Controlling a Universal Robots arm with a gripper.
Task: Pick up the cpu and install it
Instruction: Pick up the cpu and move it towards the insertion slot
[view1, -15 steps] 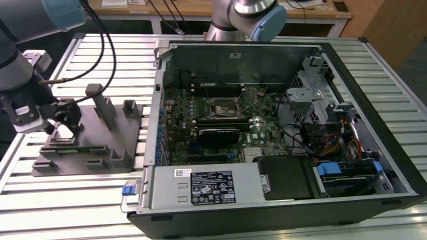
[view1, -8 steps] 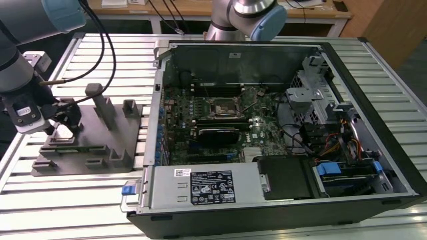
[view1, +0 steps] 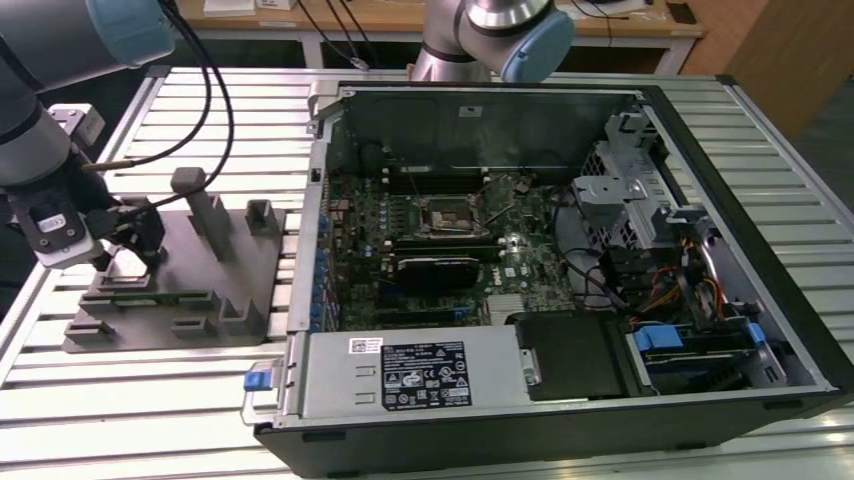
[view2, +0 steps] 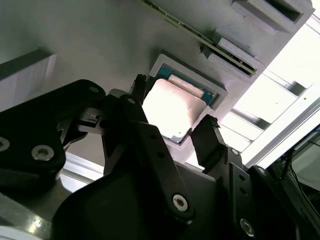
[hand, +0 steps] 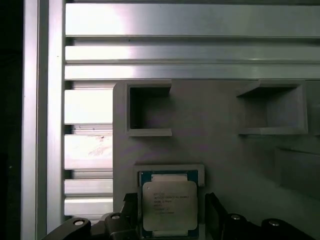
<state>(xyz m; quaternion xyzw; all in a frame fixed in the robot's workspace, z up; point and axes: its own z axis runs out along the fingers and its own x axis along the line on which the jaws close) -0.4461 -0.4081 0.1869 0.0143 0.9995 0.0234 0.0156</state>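
Exterior view: seeing gripper (view1: 138, 255) down low on grey fixture (view1: 200, 300), which sits on slatted table (view1: 134, 400) at the exterior view's left, roughly 9 o'clock from open case (view1: 747, 130). Inside case, seeing board (view1: 521, 270) with socket (view1: 447, 212) near its middle, about 3 o'clock from gripper and well apart from it.

Second wrist view: looking past black fingers (view2: 207, 140) at cpu (view2: 172, 112), silver top up, seated flat in a shallow framed pocket of fixture (view2: 100, 40). Reading gripper (view2: 175, 101) as spread, one finger on each side of cpu, tips down near pocket rim. Can't tell from here whether tips touch chip edges.

First wrist view: seeing cpu (hand: 169, 207) lying in pocket, teal edge showing around lid. Seeing fingers (hand: 212, 215) flanking it with a sliver of gap each side, so gripper (hand: 171, 206) released, nothing clamped. Beyond cpu, seeing two square recesses (hand: 149, 112) in fixture (hand: 210, 150), and past those, table slats (hand: 190, 45). Not lifted yet: cpu in fixture, far from socket.
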